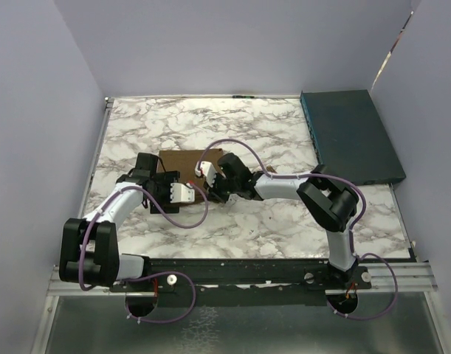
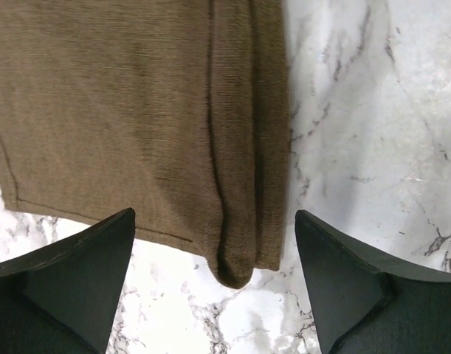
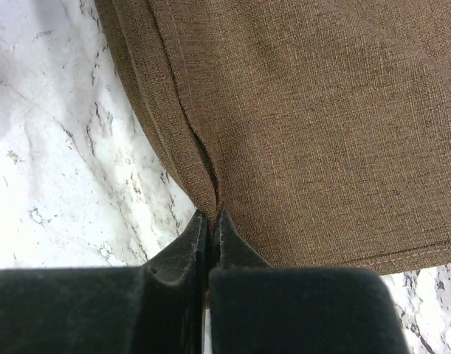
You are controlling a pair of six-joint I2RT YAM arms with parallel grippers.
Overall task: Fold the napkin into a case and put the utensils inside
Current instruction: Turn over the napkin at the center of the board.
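The right tool (image 3: 210, 220) has its black fingers pressed together, pinching a folded corner of the brown napkin (image 3: 321, 125). The left tool (image 2: 214, 215) stands wide, a finger on either side of the napkin's folded edge. The napkin lies flat on the marble tabletop (image 1: 284, 221), between both arms
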